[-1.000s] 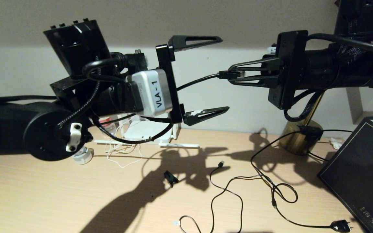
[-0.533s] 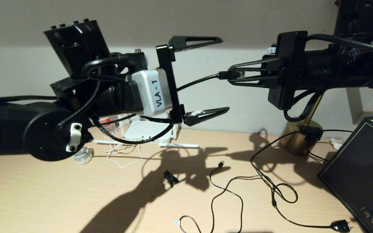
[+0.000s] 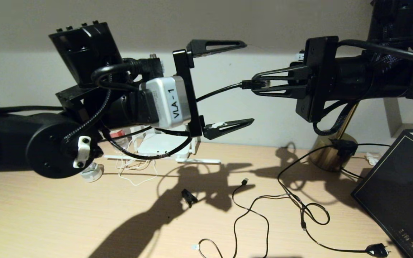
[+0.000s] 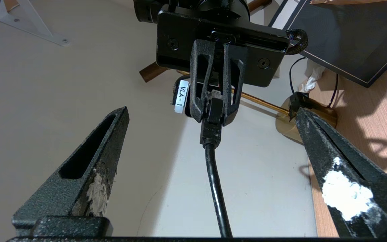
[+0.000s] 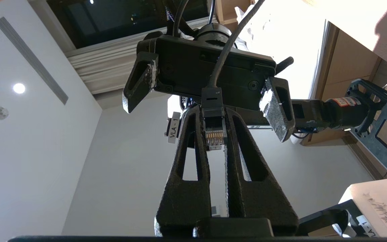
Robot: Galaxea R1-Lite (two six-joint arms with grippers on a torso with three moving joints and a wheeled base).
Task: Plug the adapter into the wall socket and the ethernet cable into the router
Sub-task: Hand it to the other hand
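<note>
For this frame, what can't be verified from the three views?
- Router, head view: the left arm hides its ports and most of its body.
- Wall socket: in no view.
- Ethernet cable: its far end passes behind the left claw.

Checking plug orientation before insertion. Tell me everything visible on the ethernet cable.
The ethernet cable is thin, black and glossy, ending in a black boot and a clear plastic connector with a row of gold contacts. The right gripper is shut on the connector, holding it in mid-air above the desk. The cord runs back between the fingers of the open left gripper, which do not touch it. Its far end is hidden.
</note>
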